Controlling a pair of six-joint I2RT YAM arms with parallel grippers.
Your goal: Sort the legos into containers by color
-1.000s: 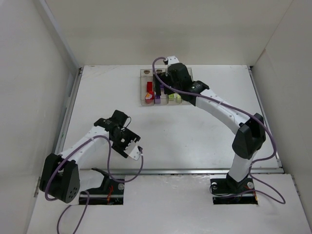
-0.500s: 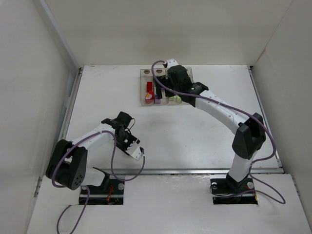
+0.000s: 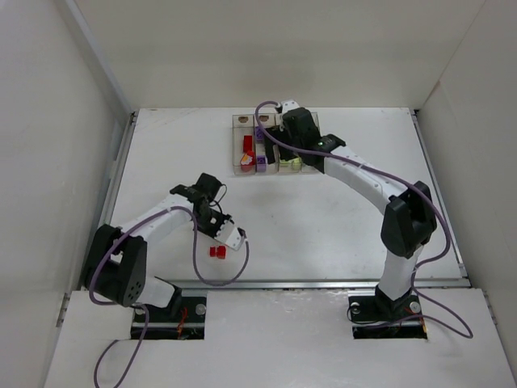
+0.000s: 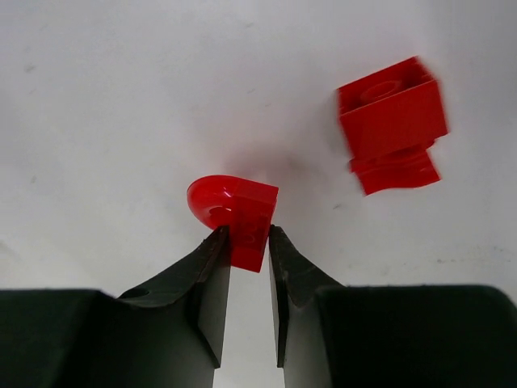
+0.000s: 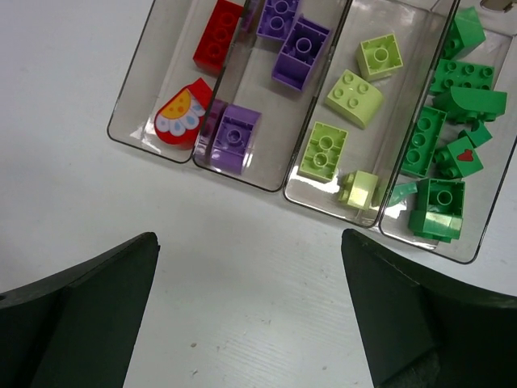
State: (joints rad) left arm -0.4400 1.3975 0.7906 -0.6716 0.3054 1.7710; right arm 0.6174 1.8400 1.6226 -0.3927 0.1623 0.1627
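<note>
open table [image 3: 323, 218] around left claw [image 4: 249, 236], loose red lego [image 4: 393, 121] just beside, containers [image 5: 153, 81] well apart

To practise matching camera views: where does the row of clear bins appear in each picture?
Top external: bins at the table's far middle.
Left wrist: not in it.
Right wrist: bins across the top.
Shared landmark, those two views: purple bricks in the second compartment.

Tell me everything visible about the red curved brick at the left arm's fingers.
The red curved brick looks like glossy plastic, with one corner rounded and the rest square-edged. It sits tilted, its near corner pinched between the left gripper's dark fingers, which touch it on both sides. The white table lies beneath; whether the brick is lifted cannot be told. A second red brick lies apart.
</note>
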